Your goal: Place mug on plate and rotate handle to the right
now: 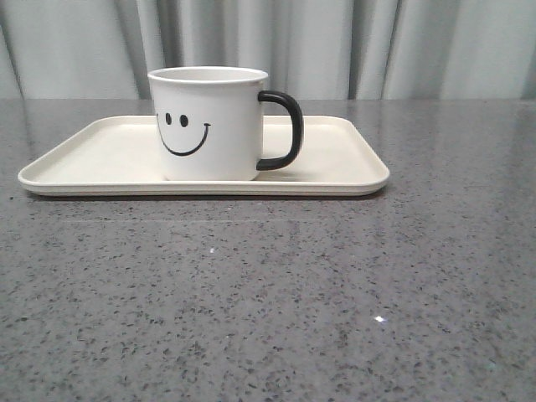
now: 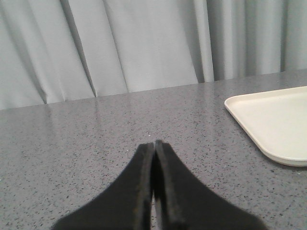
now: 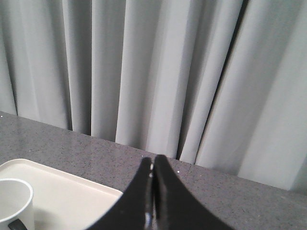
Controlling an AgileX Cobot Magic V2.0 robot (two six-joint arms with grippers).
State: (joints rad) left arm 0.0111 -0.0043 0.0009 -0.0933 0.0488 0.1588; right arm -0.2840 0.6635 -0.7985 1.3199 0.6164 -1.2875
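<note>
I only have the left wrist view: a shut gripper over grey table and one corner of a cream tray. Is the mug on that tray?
Observer: Yes. In the front view the mug stands upright on the plate, a little left of its middle.
Operator: Which way does the handle point?
Observer: The handle points to the right in the front view, and the smiley face is turned toward the camera.
Operator: Is the right arm anywhere near it?
Observer: The right gripper is shut on nothing; its wrist view shows the mug's rim and the plate's corner off to one side of it, not between its fingers.
Operator: And mine?
Observer: The left gripper is shut, empty, over bare table.
</note>
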